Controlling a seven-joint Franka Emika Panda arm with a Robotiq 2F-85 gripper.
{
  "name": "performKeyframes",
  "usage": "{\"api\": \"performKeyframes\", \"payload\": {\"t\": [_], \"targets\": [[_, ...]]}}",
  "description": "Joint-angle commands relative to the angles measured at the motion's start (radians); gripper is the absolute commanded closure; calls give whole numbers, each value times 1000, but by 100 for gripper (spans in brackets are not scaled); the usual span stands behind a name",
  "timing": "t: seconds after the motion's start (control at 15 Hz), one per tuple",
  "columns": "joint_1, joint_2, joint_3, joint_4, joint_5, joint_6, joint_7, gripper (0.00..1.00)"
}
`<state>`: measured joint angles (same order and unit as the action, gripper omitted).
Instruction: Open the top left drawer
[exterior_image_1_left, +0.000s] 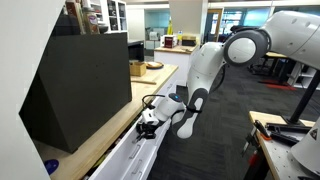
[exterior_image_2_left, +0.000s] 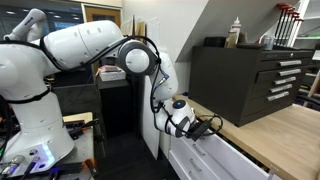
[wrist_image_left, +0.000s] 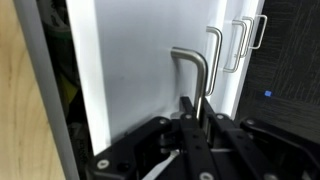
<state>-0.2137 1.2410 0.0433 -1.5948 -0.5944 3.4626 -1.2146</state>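
Observation:
The top left drawer (wrist_image_left: 140, 70) has a flat white front and a slim silver bar handle (wrist_image_left: 197, 62). My gripper (wrist_image_left: 190, 108) is shut on this handle, one finger on each side of the bar. A dark gap with something yellow shows between the drawer front and the wooden counter, so the drawer stands pulled out a little. In both exterior views the gripper (exterior_image_1_left: 150, 122) (exterior_image_2_left: 200, 128) is at the counter's edge, at the white drawer front (exterior_image_1_left: 128, 155) (exterior_image_2_left: 215, 155).
Four more silver handles (wrist_image_left: 240, 40) sit on neighbouring white fronts. A wooden countertop (exterior_image_1_left: 100, 140) (exterior_image_2_left: 285, 135) carries a black tool chest (exterior_image_2_left: 250, 80). A small blue item (exterior_image_1_left: 52, 166) lies on the counter.

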Motion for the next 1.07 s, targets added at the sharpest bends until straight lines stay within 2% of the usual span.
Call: {"api": "performKeyframes", "payload": {"t": [0.0, 0.27, 0.33, 0.4, 0.47, 0.6, 0.67, 0.87, 1.0], "targets": [[-40, -108, -9, -212, -126, -44, 53, 98], [-80, -201, -5, -370, -218, -60, 99, 98], [-68, -224, -30, -406, -245, -45, 132, 98], [-51, -231, -56, -422, -241, -22, 142, 91], [-41, -240, -70, -429, -245, -13, 150, 65], [-46, -265, -63, -450, -263, -32, 171, 62], [-77, -291, -23, -473, -260, -85, 142, 57], [-88, -384, 13, -540, -300, -187, 128, 33], [-80, -449, 22, -575, -329, -217, 108, 21]]}}
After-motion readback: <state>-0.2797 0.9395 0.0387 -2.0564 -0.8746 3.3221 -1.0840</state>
